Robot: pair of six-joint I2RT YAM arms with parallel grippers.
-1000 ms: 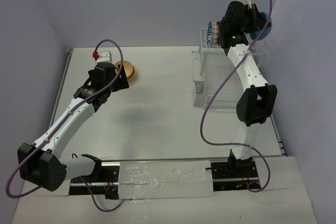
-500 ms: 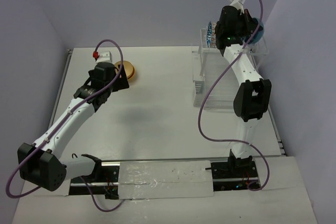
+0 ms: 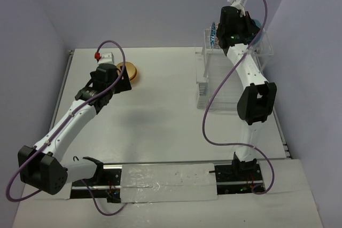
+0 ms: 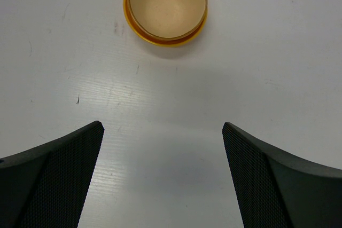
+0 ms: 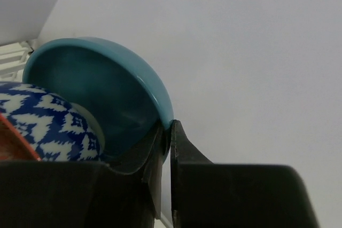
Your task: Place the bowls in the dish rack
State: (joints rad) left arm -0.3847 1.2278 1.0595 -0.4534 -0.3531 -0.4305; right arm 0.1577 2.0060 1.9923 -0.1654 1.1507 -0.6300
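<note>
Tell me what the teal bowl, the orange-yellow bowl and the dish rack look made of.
The teal bowl: probably glazed ceramic, glossy with sheen.
The orange-yellow bowl: likely ceramic or plastic, matte tan inside, smooth yellow rim.
The dish rack: clear plastic, see-through walls; white parts unclear.

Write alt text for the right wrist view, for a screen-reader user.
The right gripper pinches the rim of a teal bowl, whose hollow faces the camera. A blue-and-white patterned bowl overlaps it at lower left, and a plain pale wall fills the background.
</note>
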